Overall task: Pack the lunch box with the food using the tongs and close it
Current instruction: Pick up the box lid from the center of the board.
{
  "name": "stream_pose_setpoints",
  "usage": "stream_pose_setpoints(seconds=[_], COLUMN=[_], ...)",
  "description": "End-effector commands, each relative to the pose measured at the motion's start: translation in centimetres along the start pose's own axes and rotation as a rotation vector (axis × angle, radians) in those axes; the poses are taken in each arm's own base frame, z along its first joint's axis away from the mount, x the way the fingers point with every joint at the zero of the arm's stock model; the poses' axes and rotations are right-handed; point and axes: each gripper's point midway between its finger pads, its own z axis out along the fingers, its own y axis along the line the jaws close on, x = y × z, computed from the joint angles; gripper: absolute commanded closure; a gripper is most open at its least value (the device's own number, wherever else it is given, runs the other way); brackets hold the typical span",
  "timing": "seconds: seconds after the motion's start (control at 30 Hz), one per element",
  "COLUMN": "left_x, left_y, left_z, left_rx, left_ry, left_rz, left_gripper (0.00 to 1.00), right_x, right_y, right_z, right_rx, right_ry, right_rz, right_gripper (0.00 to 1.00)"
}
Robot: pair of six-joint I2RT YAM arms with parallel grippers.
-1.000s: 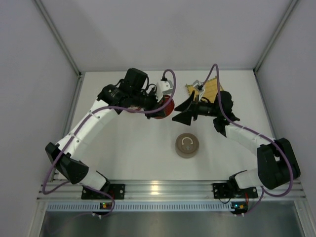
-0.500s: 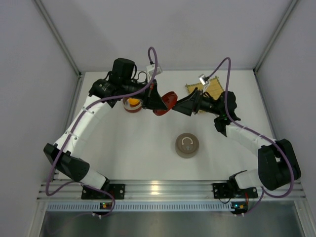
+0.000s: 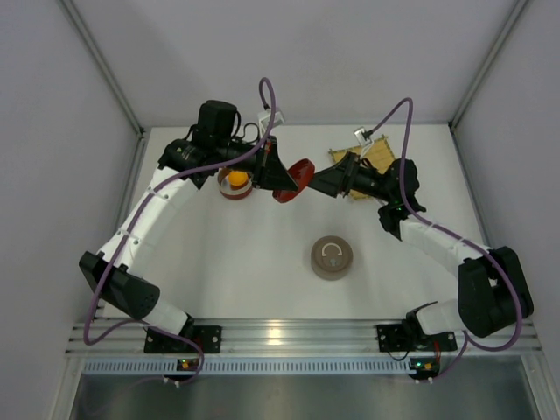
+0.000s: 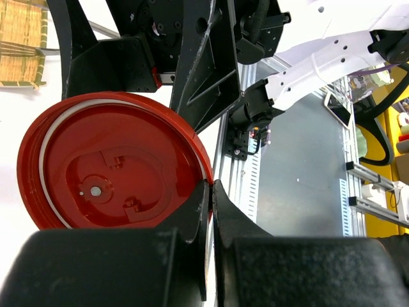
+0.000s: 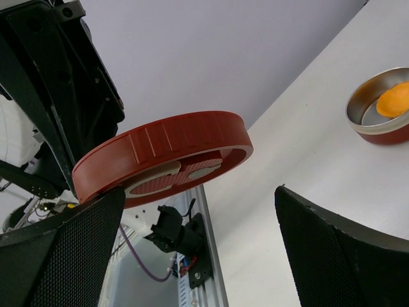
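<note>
My left gripper (image 4: 211, 189) is shut on the rim of the red round lid (image 4: 115, 166) and holds it in the air (image 3: 293, 178). The lunch box, a round steel tin with a red base (image 3: 234, 185), stands open on the table left of the lid, with the orange ball (image 3: 235, 179) inside it. The right wrist view also shows this tin (image 5: 377, 109) and the ball (image 5: 394, 98). My right gripper (image 3: 320, 183) is open just right of the lid (image 5: 166, 150), gripping nothing. A thin silvery strip (image 4: 105, 29) beside the mat looks like the tongs.
A yellow bamboo mat (image 3: 378, 157) lies at the back right, partly under my right arm. A round tan disc with a ring handle (image 3: 332, 257) sits in the middle of the table. Grey walls close in the back and both sides.
My left arm has swung back to the left, uncovering the tin with the orange ball, while the lid stayed about where it was. My right gripper opened wider and moved up towards the lid.
</note>
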Motion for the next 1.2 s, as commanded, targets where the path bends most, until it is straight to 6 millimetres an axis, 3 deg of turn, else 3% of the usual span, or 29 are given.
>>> stream_pose_setpoints(seconds=[0.0, 0.43, 0.63, 0.93, 1.17], left_x=[-0.8, -0.8, -0.6, -0.9, -0.7], left_y=[-0.5, 0.3, 0.3, 0.9, 1.2], left_z=[0.3, 0.7, 0.8, 0.2, 0.1], left_rx=[0.047, 0.009, -0.014, -0.08, -0.103], left_ry=[-0.025, -0.024, -0.014, -0.02, -0.013], left_rz=[0.028, 0.047, 0.077, 0.132, 0.135], left_gripper=[1.0, 1.0, 1.0, 1.0, 1.0], right_x=[-0.8, -0.3, 0.3, 2.6, 3.1], right_y=[2.5, 2.6, 0.2, -2.7, -3.6], right_z=[1.3, 2.7, 3.0, 1.5, 0.5], right_rx=[-0.053, -0.039, 0.066, 0.192, 0.242], right_ry=[-0.01, 0.013, 0.035, 0.11, 0.14], right_rz=[-0.008, 0.071, 0.095, 0.065, 0.045], right_gripper=[0.01, 0.01, 0.01, 0.06, 0.09])
